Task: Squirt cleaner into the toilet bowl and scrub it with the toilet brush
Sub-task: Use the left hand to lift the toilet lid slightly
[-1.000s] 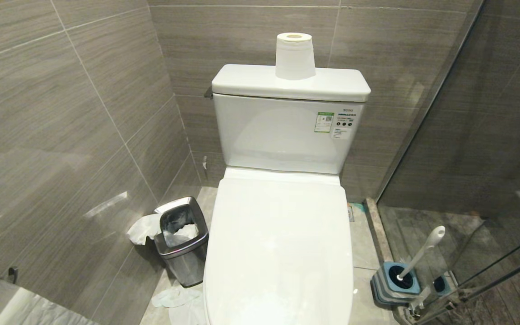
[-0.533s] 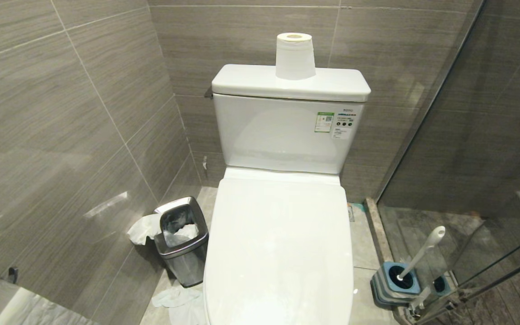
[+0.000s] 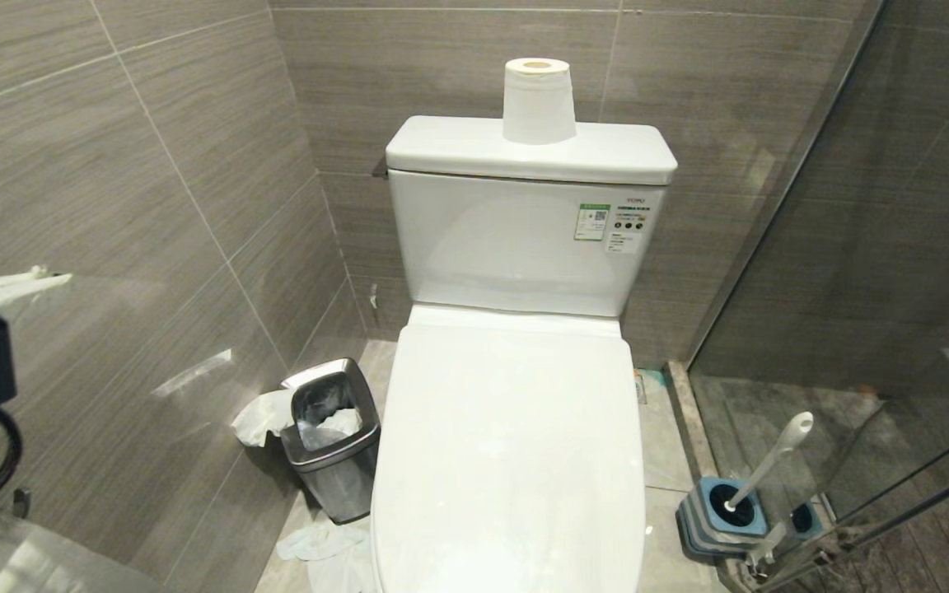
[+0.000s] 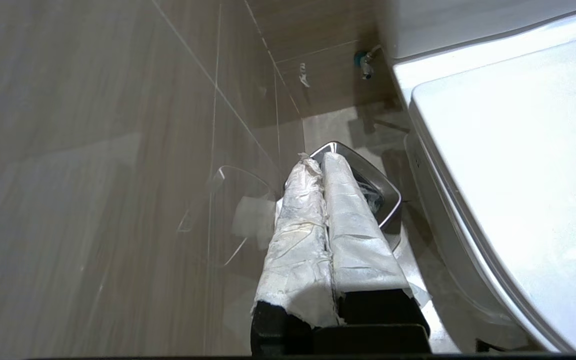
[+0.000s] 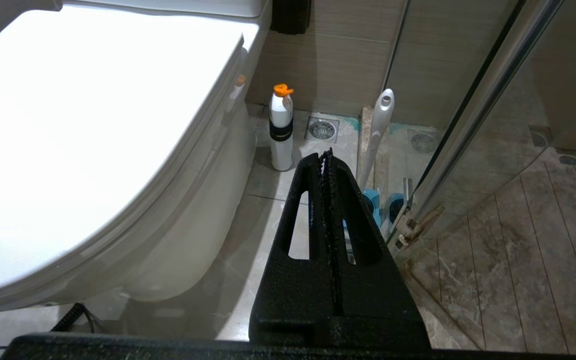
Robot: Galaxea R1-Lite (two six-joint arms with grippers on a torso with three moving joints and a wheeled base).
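Note:
The white toilet's lid [image 3: 507, 445] is down, so the toilet bowl is hidden beneath it. The toilet brush [image 3: 771, 457] stands tilted in its blue-grey holder [image 3: 722, 511] on the floor to the toilet's right, white handle up, head hidden. The cleaner, a white bottle with an orange cap [image 5: 281, 130], stands on the floor beside the toilet, near the brush handle [image 5: 379, 130]. My left gripper [image 3: 42, 276], its fingers wrapped in white, is shut and empty at the far left, above the steel bin [image 4: 368, 175]. My right gripper [image 5: 326, 155] is shut and empty, low beside the toilet.
The small steel bin [image 3: 330, 436] with tissue in it stands left of the toilet, and crumpled tissue [image 3: 322, 543] lies on the floor beside it. A paper roll [image 3: 537, 103] sits on the tank. A glass shower partition [image 3: 895, 247] closes the right side; a tiled wall the left.
My left arm has risen into the head view at the far left edge, where it was not seen before. The toilet, brush and bin have not moved.

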